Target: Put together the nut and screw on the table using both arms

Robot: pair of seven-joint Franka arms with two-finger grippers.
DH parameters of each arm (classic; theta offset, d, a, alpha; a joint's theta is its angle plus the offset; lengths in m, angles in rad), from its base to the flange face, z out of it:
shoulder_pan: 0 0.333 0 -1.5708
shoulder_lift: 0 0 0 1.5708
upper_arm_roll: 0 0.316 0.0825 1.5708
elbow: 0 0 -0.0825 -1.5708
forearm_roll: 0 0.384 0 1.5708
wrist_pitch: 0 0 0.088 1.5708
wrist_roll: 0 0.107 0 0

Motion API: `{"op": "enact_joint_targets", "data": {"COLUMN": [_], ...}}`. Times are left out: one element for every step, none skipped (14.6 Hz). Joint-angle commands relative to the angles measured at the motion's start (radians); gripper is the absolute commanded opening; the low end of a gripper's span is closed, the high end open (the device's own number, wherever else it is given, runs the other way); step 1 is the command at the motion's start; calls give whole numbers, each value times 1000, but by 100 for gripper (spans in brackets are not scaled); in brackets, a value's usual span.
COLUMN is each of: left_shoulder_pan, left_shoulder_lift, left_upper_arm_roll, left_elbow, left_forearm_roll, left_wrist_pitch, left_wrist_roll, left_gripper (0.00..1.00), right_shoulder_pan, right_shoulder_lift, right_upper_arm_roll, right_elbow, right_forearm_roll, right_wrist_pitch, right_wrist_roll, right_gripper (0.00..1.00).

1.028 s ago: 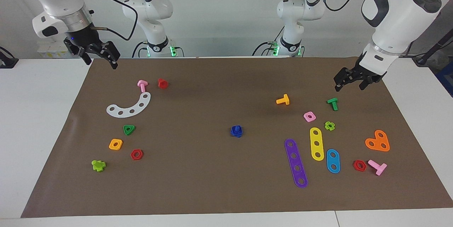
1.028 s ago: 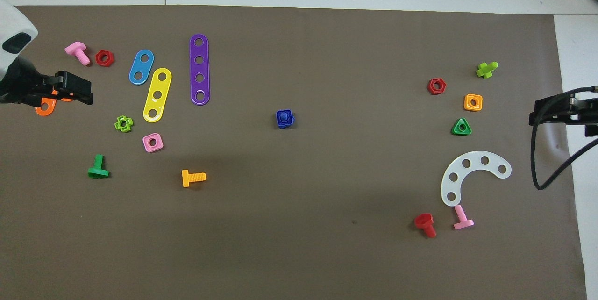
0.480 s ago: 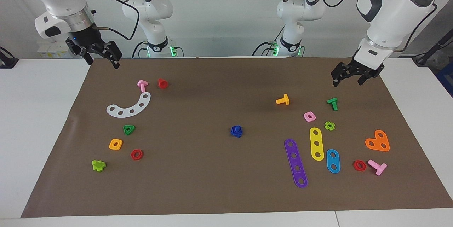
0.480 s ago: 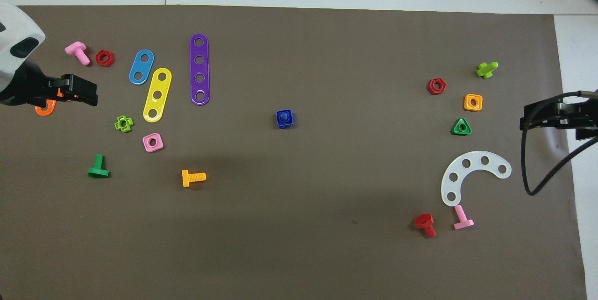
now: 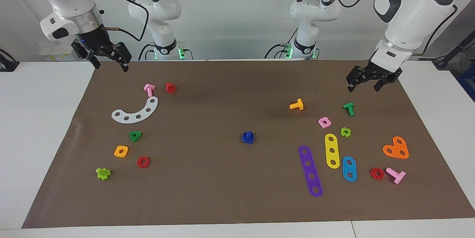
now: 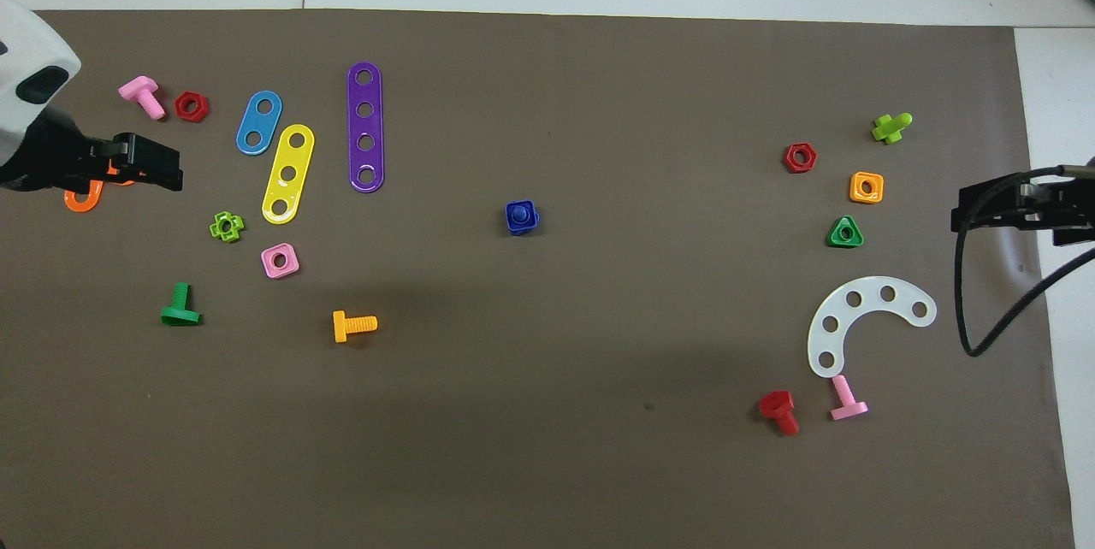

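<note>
The dark-blue nut (image 5: 248, 137) lies in the middle of the brown sheet (image 5: 222, 178) on the table. It is joined with the dark-blue screw, whose round stem (image 6: 519, 213) shows in the nut's hole from above (image 6: 522, 217). Neither gripper touches them. My left gripper (image 5: 363, 86) is open and empty, up in the air over the sheet at the left arm's end. In the overhead view it (image 6: 175, 174) covers part of an orange plate. My right gripper (image 5: 110, 65) is open and empty, raised over the sheet's edge at the right arm's end (image 6: 962, 211).
Loose parts lie at both ends. By the left arm: green screw (image 5: 349, 108), orange screw (image 5: 297, 105), pink nut (image 5: 324, 122), purple (image 5: 310, 171), yellow and blue strips, orange plate (image 5: 396, 148). By the right arm: white arc (image 5: 135, 112), green triangular nut (image 5: 135, 135), orange nut (image 5: 121, 151).
Both raised grippers have shifted slightly toward the table's middle. The blue nut and screw have not moved.
</note>
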Motion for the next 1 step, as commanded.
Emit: {"op": "enact_joint_targets", "data": {"left_shoulder_pan": [1], "left_shoulder_lift": [-27], "left_upper_arm_roll": [8], "left_elbow": [-32], "left_forearm_roll": [-15], "left_wrist_pitch": [16], "left_wrist_roll": [17], "left_gripper": [100], "right_shoulder_pan": [-4], "right_shoulder_lift": [-24], "right_upper_arm_roll": [1], "right_elbow": [-31], "right_forearm_roll": [17], "right_wrist_pitch": [14], "right_wrist_roll": [-28], "right_gripper": [100]}}
